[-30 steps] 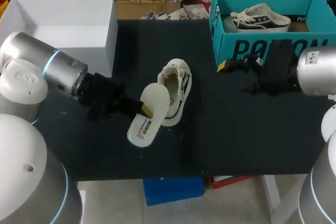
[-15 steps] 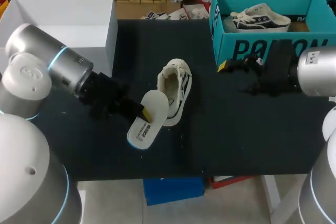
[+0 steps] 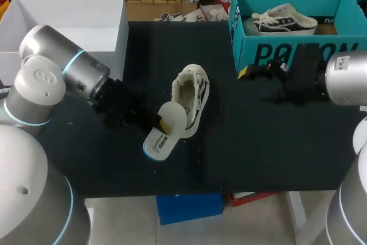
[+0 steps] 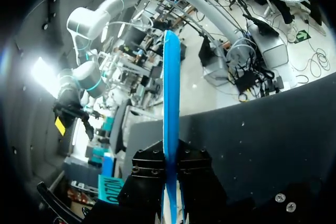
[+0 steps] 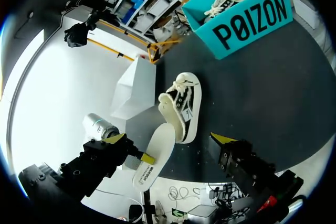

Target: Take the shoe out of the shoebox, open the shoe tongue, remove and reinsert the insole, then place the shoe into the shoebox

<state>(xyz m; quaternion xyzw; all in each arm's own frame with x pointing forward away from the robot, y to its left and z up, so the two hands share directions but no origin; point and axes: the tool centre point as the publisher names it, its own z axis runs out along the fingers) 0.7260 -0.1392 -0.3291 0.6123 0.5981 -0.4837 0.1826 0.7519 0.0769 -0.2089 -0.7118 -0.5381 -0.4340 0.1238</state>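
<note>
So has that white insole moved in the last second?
Yes. The insole, held in the left claw, has tipped, and its far end has slid back along the shoe toward the table's front edge.

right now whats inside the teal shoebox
One white and dark sneaker lies in the teal shoebox, laces showing. The box floor under it and behind the front wall is hidden.

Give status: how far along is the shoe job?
Done: shoe is out on the table, insole is out of it. In hand: left gripper holds the insole by the shoe. Left: reinsert it, then put the shoe in the shoebox.
</note>
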